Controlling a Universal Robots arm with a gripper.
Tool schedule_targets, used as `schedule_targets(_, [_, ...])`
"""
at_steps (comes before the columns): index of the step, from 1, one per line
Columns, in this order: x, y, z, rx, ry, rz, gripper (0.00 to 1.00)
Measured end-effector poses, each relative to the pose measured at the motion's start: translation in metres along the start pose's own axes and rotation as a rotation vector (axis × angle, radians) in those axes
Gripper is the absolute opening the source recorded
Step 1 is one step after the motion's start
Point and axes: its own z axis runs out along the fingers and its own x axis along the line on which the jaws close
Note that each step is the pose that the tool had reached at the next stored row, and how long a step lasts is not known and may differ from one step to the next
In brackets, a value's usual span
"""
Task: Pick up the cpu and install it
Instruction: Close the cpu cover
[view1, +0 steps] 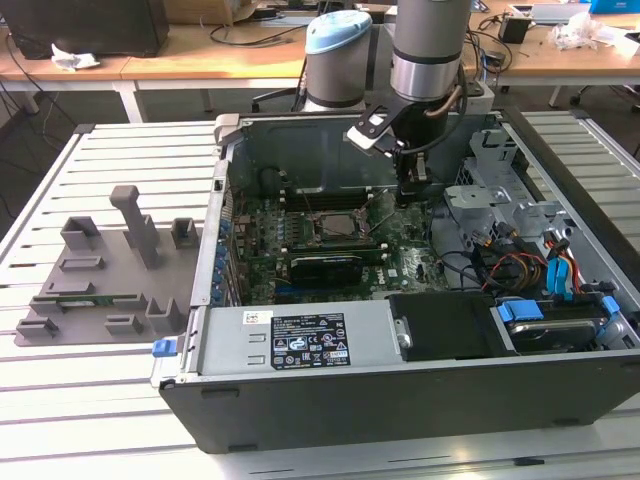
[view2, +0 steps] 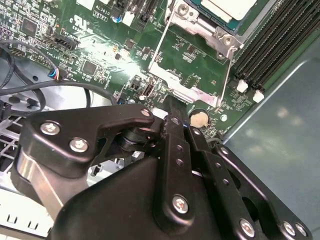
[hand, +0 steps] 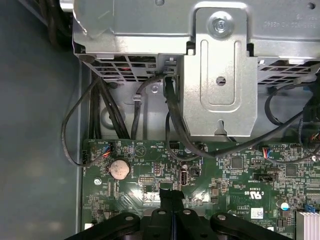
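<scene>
Low inside the case (view1: 400, 405) on the slatted table (view1: 110, 150), the claw (hand: 171, 195) stands pressed together.

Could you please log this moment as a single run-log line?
gripper: shut, holding nothing, low over motherboard | cpu: seated in socket, apart from gripper

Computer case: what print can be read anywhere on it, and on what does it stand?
Label on the power supply: print too small to read.
Motherboard lettering, in both wrist views: too fine to read reliably.
Coin cell on the motherboard: no legible marking.
</scene>
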Motion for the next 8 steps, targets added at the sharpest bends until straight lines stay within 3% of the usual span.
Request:
schedule_targets(3, [0.0001, -0.0025, 0.0, -0.0001, 0.0002, 0.0, 0.11])
schedule_targets(8, [0.0002, -0.0172, -0.0007, -0.0004, 0.0, 0.0, 0.11])
